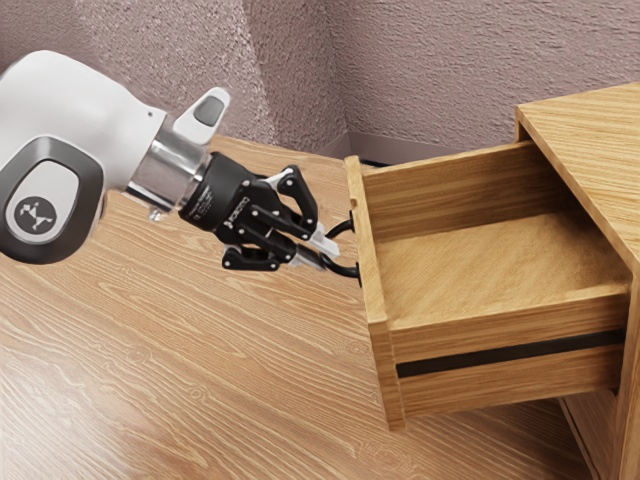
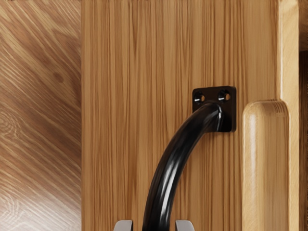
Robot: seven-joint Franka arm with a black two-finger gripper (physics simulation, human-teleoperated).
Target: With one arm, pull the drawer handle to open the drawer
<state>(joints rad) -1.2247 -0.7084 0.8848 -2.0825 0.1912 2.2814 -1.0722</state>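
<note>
Gripper (image 1: 318, 255) at handle (image 2: 178, 159); couldn't tell if clamped. I judged handle stiff, slick metal: best hold mid-arch. Drawer (image 1: 460, 190) looked light, already out.

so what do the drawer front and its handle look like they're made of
The drawer front looks like light wood or veneer, matte, with streaky grain. The handle is glossy black, probably painted metal or plastic, judging by highlights along its curve.

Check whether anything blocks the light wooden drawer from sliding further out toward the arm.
Nothing visible does. The light wooden drawer is already well out of the wooden cabinet, the black gripper is shut on its black curved metal handle, and only the arm itself lies ahead of the drawer front.
</note>
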